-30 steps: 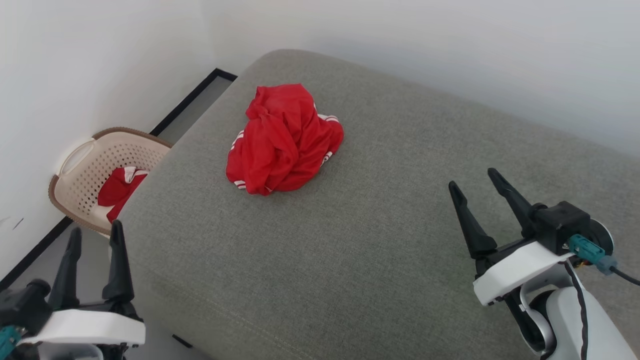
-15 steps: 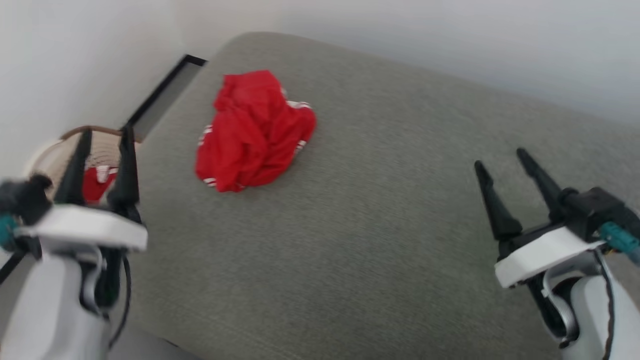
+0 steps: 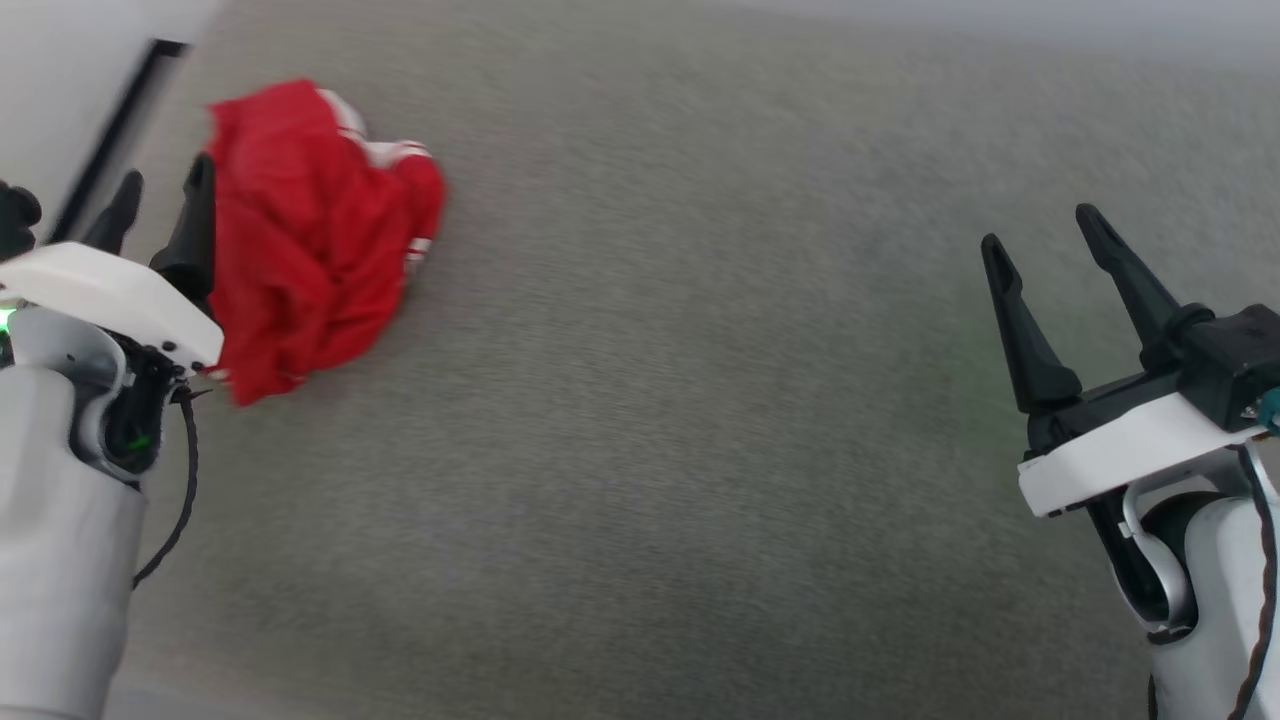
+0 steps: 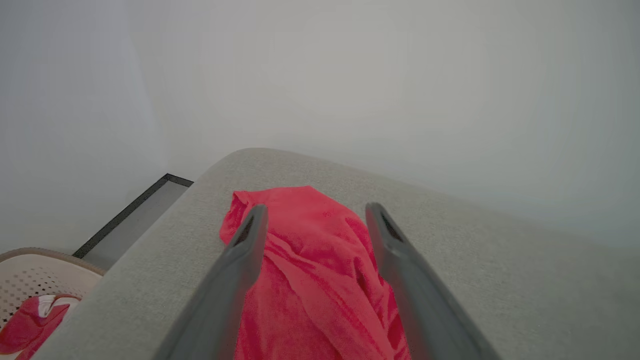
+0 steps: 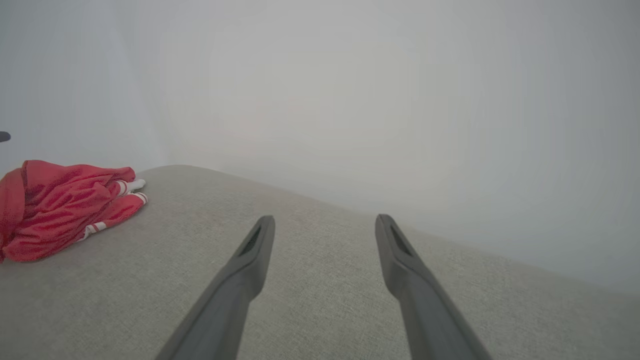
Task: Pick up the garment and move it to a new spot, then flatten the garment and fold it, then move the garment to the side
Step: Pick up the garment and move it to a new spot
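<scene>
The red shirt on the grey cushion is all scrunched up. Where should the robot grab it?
Probably the raised hump on top of the garment, where folds bunch thick enough to pinch. Come from the robot's left: the open left end effector points at the heap, its fingers framing it in the left wrist view. The thin edges lie flat on the cushion.

Head cam: high up, tilted steeply down at the grey cushion (image 3: 700, 420), fairly near, pic blurred. L wrist cam: low over the cushion's left side, sighting along the left gripper (image 4: 316, 206) twd the far wall (image 4: 400, 75) — garment (image 4: 310, 280) close ahead, basket (image 4: 30, 275) off left. R wrist cam: low at right, along the right gripper (image 5: 325, 217), same facing, garment well apart to the left. All 3 share garment + cushion; both wrist cams share the wall.
</scene>
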Robot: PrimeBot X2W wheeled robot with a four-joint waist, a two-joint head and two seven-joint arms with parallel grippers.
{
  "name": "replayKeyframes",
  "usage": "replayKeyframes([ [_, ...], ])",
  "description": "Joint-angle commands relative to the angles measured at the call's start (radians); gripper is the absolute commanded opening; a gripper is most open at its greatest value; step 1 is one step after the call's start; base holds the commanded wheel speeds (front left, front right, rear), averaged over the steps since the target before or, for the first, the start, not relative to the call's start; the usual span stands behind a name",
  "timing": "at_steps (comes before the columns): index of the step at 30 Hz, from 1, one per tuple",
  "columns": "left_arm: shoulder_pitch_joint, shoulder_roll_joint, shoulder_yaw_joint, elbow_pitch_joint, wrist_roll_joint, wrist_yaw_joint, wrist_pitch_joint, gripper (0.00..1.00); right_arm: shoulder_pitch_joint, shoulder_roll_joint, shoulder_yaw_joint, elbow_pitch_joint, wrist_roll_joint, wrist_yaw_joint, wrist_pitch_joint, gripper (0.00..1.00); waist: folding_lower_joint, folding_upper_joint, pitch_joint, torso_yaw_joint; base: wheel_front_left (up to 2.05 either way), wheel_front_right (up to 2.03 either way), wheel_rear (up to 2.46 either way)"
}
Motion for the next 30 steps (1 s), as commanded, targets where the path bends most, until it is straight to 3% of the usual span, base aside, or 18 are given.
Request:
replayKeyframes([
  [1, -0.037, 0.012, -0.015, 0.057, -0.035, -0.003, 0.061, 1.00, -0.015, 0.001, -0.003, -0.012, -0.011, -0.001, 0.003, 1.00, 0.0000, 0.0000, 0.065, -0.065, 0.00, 0.00, 0.00],
  [9, -0.137, -0.022, -0.067, 0.359, -0.110, 0.018, 0.378, 1.00, -0.017, -0.002, -0.018, -0.035, -0.018, -0.001, 0.015, 1.00, 0.0000, 0.0000, 0.103, -0.103, 0.00, 0.00, 0.00],
  [18, -0.148, -0.083, -0.090, 0.533, -0.117, 0.034, 0.438, 1.00, -0.030, -0.007, -0.007, -0.046, -0.017, -0.001, 0.026, 1.00, 0.0000, 0.0000, 0.110, -0.130, 0.00, 0.00, 0.00],
  [19, -0.153, -0.081, -0.085, 0.539, -0.122, 0.031, 0.429, 0.38, -0.028, -0.008, -0.009, -0.045, -0.017, -0.001, 0.027, 1.00, 0.0000, 0.0000, 0.108, -0.132, 0.00, 0.00, 0.00],
  [20, -0.160, -0.076, -0.080, 0.541, -0.125, 0.028, 0.417, 0.00, -0.025, -0.008, -0.011, -0.044, -0.017, -0.001, 0.026, 1.00, 0.0000, 0.0000, 0.105, -0.133, 0.00, 0.00, 0.00],
  [30, -0.256, 0.044, -0.125, 0.450, -0.064, -0.002, 0.246, 0.00, 0.025, 0.005, -0.057, -0.027, -0.011, -0.001, 0.006, 1.00, 0.0000, 0.0000, 0.027, -0.102, 0.00, 0.00, 0.00],
])
